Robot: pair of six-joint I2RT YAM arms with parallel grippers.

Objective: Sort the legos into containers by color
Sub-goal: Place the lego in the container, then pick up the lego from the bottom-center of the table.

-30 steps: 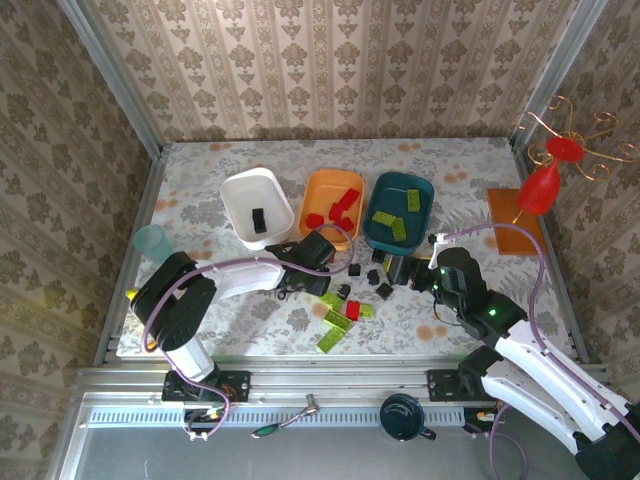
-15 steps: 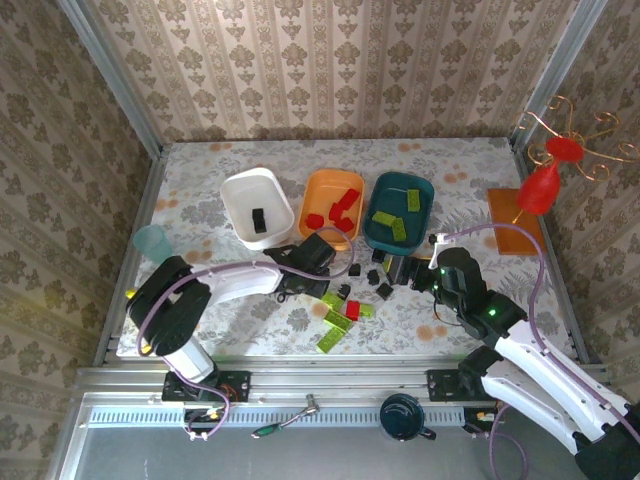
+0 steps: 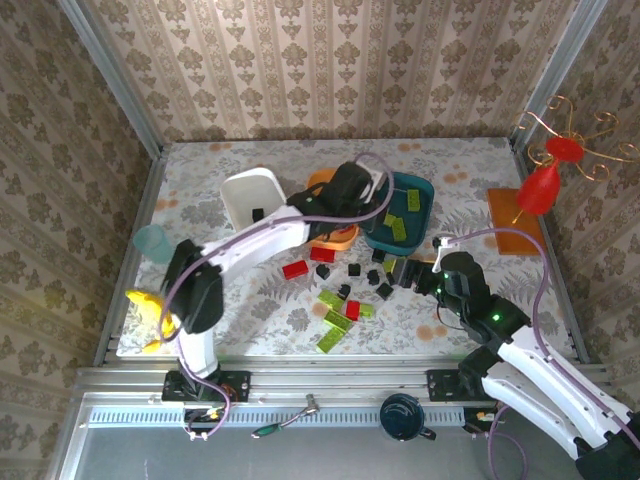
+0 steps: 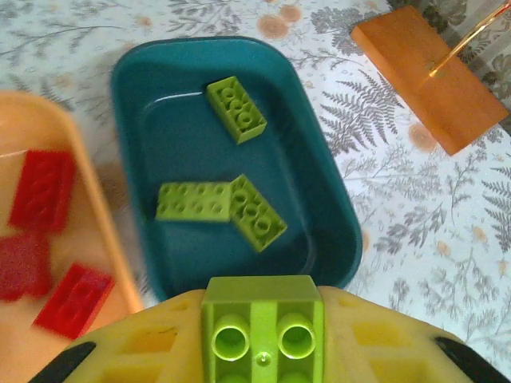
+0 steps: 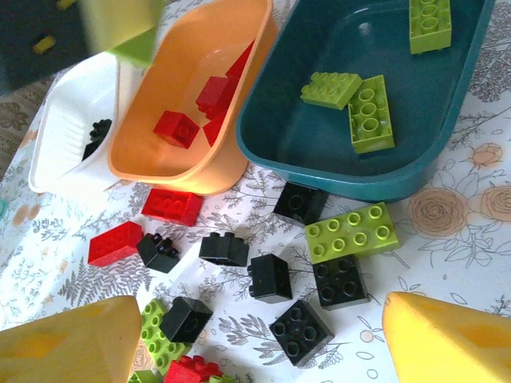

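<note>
My left gripper (image 3: pixel 350 190) is shut on a lime-green lego (image 4: pixel 262 319), yellow fingers (image 4: pixel 136 347) on either side of it, above the near rim of the dark teal container (image 4: pixel 319 167). That container holds three lime legos. The orange container (image 5: pixel 200 48) holds several red ones, and the white container (image 5: pixel 64 120) holds a black one (image 5: pixel 97 132). My right gripper (image 5: pixel 255 307) is open well above loose black legos (image 5: pixel 269 277), with a lime lego (image 5: pixel 351 231) and red legos (image 5: pixel 172 205) lying nearby.
A flat orange mat (image 3: pixel 515 235) and a red ornament on a wire stand (image 3: pixel 545 185) are at the right edge. A pale-blue cup (image 3: pixel 152 242) stands at the left, with a yellow object (image 3: pixel 148 308) in front of it. More lime and red bricks (image 3: pixel 335 320) lie near the front.
My left gripper closed on a lime lego at the pile, then rose and swung back-right over the orange and teal containers. Two red legos now show where it was. The right arm barely moved.
</note>
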